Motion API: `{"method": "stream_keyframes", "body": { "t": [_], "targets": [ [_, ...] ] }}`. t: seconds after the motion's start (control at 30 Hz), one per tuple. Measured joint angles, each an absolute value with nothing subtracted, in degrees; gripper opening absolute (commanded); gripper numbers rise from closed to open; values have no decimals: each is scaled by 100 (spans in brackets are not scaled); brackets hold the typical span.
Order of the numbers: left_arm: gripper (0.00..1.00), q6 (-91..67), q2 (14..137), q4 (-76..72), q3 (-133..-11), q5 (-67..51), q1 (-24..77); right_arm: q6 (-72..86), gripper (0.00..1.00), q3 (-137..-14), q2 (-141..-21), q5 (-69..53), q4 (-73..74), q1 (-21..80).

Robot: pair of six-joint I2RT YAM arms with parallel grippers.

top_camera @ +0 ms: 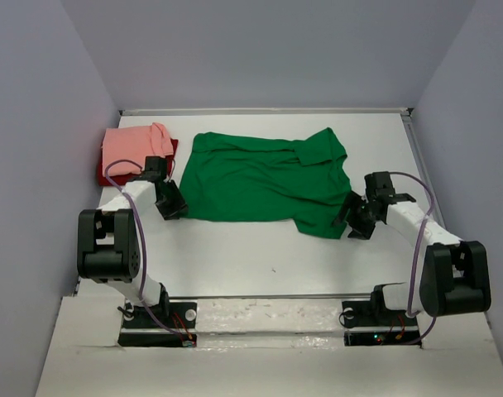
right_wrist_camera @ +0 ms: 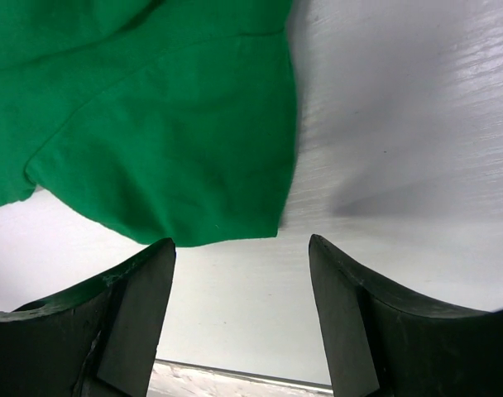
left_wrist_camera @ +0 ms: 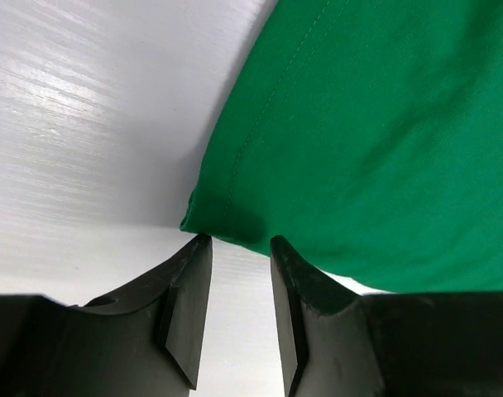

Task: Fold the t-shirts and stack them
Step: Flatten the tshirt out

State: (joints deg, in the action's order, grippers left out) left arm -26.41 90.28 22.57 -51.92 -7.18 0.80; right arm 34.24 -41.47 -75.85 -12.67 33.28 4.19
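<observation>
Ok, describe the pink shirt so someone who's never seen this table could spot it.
On the white table, go to the far left corner. A folded salmon pink t-shirt lies there on a dark red t-shirt. It's the only pink cloth; the neighbouring green t-shirt is spread out.

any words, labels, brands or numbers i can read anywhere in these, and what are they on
None: no readable text in any of the three views.
green shirt: plain, no print or tag showing.
pink shirt and dark red shirt under it: plain.
left claw and right claw: bare black, no marking.
</observation>
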Motion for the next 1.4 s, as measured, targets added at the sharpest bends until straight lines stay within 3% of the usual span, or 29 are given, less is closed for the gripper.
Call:
{"method": "stream_keyframes", "body": {
  "t": [0.3,0.5,0.63,0.77,0.83,1.0,1.1,1.4],
  "targets": [
    [44,-2637,9365,2255,-5378,-633,80,3402,72,-4445,-7575,-1208,3439,419],
    [0,-2598,9548,2215,-5496,-663,91,3378,71,-4582,-7544,-1140,3494,419],
    [0,-2596,9548,2202,-5511,-687,128,3398,69,-4591,-7544,-1072,3566,419],
    [0,-2596,9537,2209,-5511,-690,176,3479,82,-4431,-7535,-1046,3518,419],
    [0,-2593,9529,2222,-5511,-690,209,3538,84,-4250,-7537,-1046,3540,419],
    [0,-2582,9518,2298,-5537,-696,231,3581,77,-4021,-7544,-1131,3542,467],
    [0,-2585,9515,2329,-5548,-698,231,3588,67,-3922,-7581,-1238,3422,499],
    [0,-2582,9351,2401,-5564,-705,290,3583,49,-4047,-8219,-1594,2954,631]
  ]
}}
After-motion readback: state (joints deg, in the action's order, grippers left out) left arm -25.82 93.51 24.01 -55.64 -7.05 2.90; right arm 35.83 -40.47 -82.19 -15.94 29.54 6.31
